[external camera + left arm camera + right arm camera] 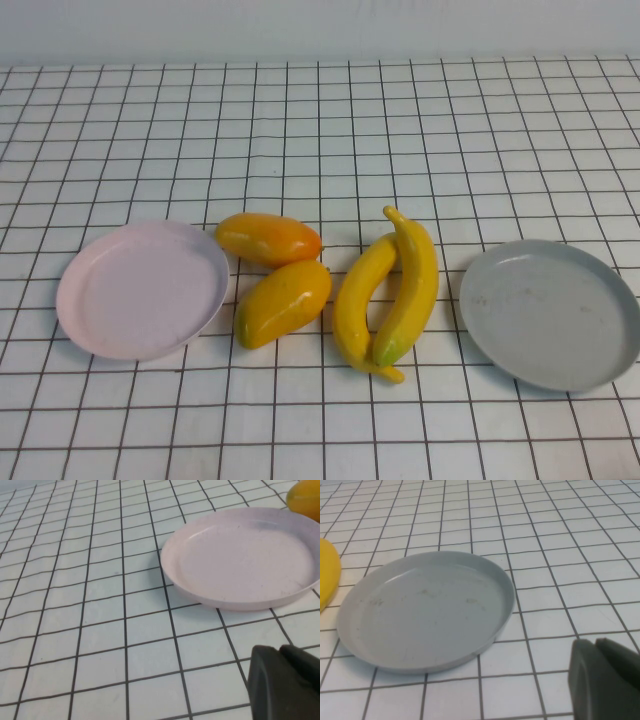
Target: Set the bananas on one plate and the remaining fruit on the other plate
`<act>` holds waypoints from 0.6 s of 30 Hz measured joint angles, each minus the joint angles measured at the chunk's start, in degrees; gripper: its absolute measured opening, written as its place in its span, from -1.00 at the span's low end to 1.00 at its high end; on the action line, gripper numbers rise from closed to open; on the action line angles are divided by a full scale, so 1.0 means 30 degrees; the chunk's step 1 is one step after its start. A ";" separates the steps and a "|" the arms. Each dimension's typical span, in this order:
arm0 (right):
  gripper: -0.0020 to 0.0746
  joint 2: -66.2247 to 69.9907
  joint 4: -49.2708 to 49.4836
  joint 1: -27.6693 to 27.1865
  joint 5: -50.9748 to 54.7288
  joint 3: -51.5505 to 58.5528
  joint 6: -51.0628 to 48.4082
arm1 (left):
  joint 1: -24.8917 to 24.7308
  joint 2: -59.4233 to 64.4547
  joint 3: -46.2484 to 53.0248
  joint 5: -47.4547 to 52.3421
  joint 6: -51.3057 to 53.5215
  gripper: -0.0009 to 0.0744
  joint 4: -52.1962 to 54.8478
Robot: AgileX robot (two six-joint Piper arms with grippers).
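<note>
Two curved yellow bananas lie side by side on the table's middle; the right one has a greenish tip. Left of them rest two plump orange-yellow fruits, one behind the other. The pale pink plate lies empty at the left, and also shows in the left wrist view. The grey plate lies empty at the right, and again in the right wrist view. My left gripper is shut, short of the pink plate. My right gripper is shut beside the grey plate. Neither arm shows in the high view.
The table is covered by a white cloth with a black grid. A pale wall runs along its far edge. Open cloth lies behind and in front of the fruit.
</note>
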 joint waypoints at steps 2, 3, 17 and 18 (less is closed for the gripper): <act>-0.99 0.0000 0.0000 0.0000 0.0000 0.0000 0.0000 | 0.0000 0.0000 0.0000 0.0000 0.0000 -0.99 0.0088; -0.99 0.0000 0.0000 0.0000 0.0000 0.0000 0.0000 | 0.0000 0.0000 0.0000 0.0000 0.0000 -0.99 0.0137; -0.99 0.0000 0.0000 0.0000 0.0000 0.0000 0.0000 | 0.0000 0.0000 0.0000 -0.8301 -0.5157 -0.99 -0.9878; -0.99 0.0000 0.0000 0.0000 0.0000 0.0000 0.0000 | 0.0000 0.0000 0.0000 -0.8840 -0.5404 -0.99 -1.0430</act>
